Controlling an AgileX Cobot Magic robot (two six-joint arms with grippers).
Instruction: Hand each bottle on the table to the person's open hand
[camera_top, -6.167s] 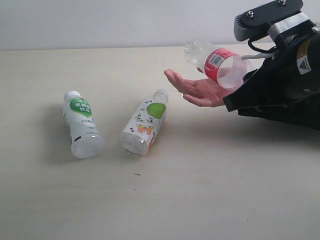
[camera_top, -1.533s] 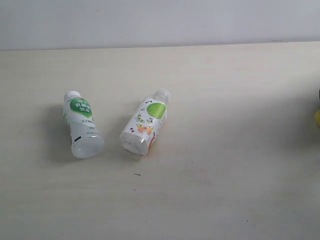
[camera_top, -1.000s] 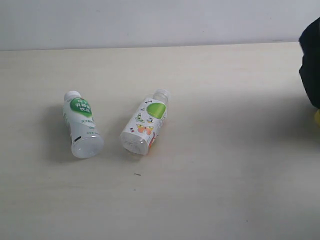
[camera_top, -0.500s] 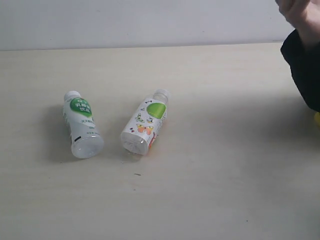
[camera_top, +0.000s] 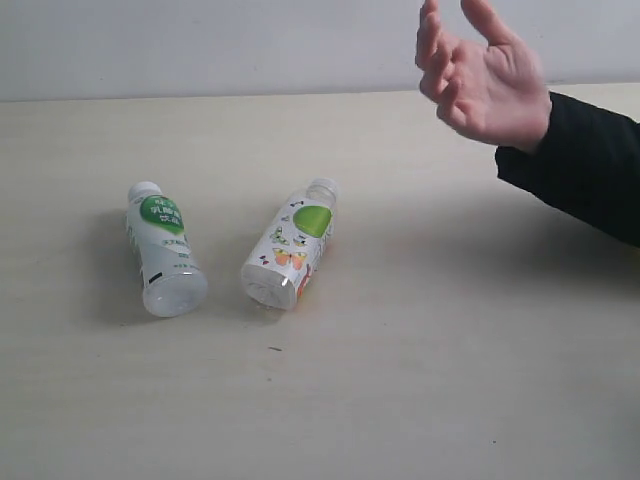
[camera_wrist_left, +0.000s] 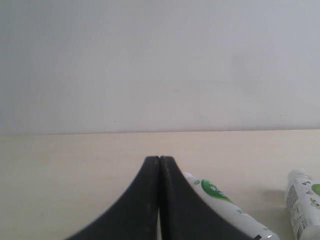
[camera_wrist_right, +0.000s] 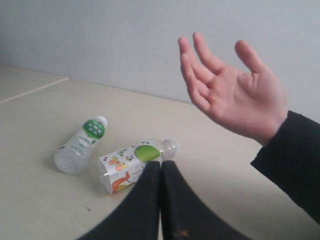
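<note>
Far edge: the table (camera_top: 400, 380) ends at a straight line where it meets the pale wall (camera_top: 200, 45), running the full width of the ext. view.
Left room: we see bare tabletop from the left border to the first bottle, and a wide bare strip along the near side.
L claw (camera_wrist_left: 159, 159): clenched, both black fingers pressed flat together, nothing between them; it shows only in the L wrist view.
Green-label bottle (camera_top: 162, 250): lies on its side left of centre, white cap toward the wall, base toward the near side.
Green-label bottle vs L claw: on the table beyond the fingers, partly hidden behind one of them; we can't tell any contact.
Picture-label bottle (camera_top: 292, 245): lies on its side near centre, cap toward the wall and tilted rightward; close to the green-label bottle but apart from it.
R claw (camera_wrist_right: 160, 164): clenched too, fingers shut tight on nothing.
Picture-label bottle vs R claw: just beyond the tips, its side near the cap partly covered by them in the R wrist view; no grip on it.
Right room: bare tabletop from the centre bottle to the right border, shaded under the arm.
Hand (camera_top: 485, 80): open, fingers spread and curled a bit, raised above the table at upper right, well apart from both bottles.
Sleeve (camera_top: 585, 160): black, runs off the right border.
</note>
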